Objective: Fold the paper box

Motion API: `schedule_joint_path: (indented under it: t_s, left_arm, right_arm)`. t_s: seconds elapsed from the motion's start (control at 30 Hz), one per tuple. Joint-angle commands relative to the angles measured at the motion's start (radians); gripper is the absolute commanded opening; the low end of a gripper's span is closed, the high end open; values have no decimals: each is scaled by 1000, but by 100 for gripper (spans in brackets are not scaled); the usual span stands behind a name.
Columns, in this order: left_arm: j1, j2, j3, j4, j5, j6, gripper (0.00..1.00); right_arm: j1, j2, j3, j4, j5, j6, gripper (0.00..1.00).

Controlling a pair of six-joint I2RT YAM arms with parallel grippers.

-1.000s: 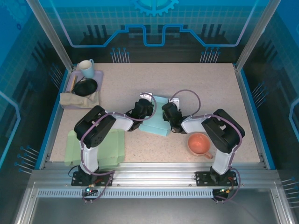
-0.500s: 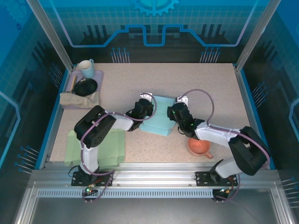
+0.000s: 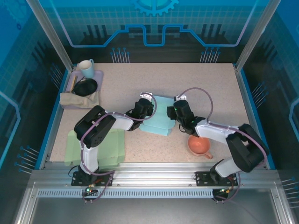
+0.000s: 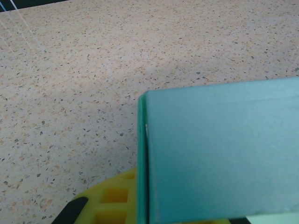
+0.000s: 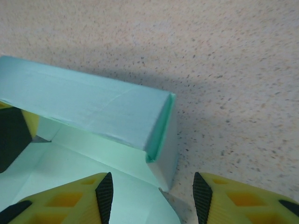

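**L gripper**: jaws pressed together, pinching a wall of the paper box on its 9 o'clock side. One yellow finger lies against that wall's edge.

**R gripper**: fingers spread, straddling the box's upright corner w/o pinching it. In top view it sits at the box's 3 o'clock.

Box lies mid-table, btwn both wrists.

Orange cup at 4 o'clock of box. Green sheets at 8 o'clock. Tray at 10 o'clock.
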State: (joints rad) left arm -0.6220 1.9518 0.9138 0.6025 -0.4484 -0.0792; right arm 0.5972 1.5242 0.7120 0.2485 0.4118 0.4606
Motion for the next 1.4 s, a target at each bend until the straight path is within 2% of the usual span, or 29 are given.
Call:
schedule_joint_path:
  t_s: [0.0, 0.2, 0.3, 0.47, 0.63, 0.87, 0.97, 1.07, 1.13, 1.27, 1.37]
  left_arm:
    - [-7, 42, -9, -142, 23, 7, 0]
    - [-8, 42, -12, -137, 25, 11, 0]
    - [-8, 43, -11, -137, 25, 10, 0]
    - [-8, 42, -10, -141, 24, 9, 0]
    - [-8, 44, -5, -148, 18, 7, 0]
    - [-8, 44, -6, -150, 16, 4, 0]
    - [-8, 44, -4, -150, 17, 6, 0]
    - [-8, 44, -4, -150, 18, 7, 0]
    - [-8, 44, -4, -149, 17, 7, 0]
    - [-8, 45, -1, -154, 17, 6, 0]
    - [-8, 45, 1, -155, 16, 7, 0]
  right_arm:
    - [9, 94, 54, 96, 3, -37, 51]
    - [12, 232, 100, 208, 80, -49, 49]
    - [16, 283, 115, 233, 159, -36, 47]
    - [15, 282, 96, 174, 315, 69, 40]
    - [16, 258, 129, -33, 542, 177, 34]
    - [20, 256, 154, -107, 591, 198, 30]
    - [24, 245, 139, -42, 503, 144, 32]
    - [25, 222, 110, 87, 280, 59, 39]
    - [26, 211, 130, 45, 175, 54, 43]
    - [38, 158, 128, -24, 62, 53, 48]
    - [46, 76, 90, -65, 47, 71, 50]
